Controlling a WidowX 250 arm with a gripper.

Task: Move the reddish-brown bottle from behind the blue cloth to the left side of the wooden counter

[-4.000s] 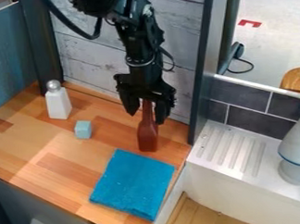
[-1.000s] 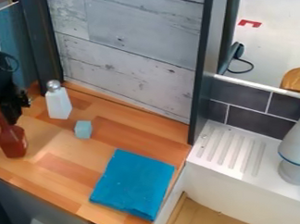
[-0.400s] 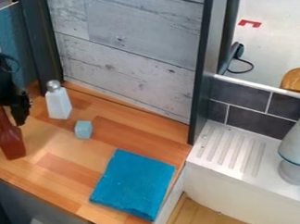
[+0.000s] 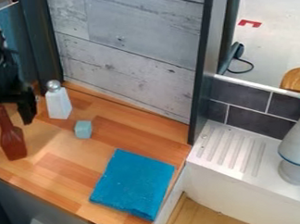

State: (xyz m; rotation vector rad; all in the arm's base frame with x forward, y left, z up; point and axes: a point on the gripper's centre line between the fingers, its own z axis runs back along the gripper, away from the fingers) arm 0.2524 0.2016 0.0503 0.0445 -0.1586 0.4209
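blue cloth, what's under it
The blue cloth lies on the wooden counter, whose wood shows beside its left and upper edges. The cloth looks flat, but it covers whatever is beneath its middle, so that can't be told.

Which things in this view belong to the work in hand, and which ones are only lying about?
In the work:
pincer, open at the neck of the brown-red bottle
brown-red bottle, on the wooden counter

Lying about:
white bottle with silver top
small pale-blue cube
blue cloth
pale grey object at the right edge
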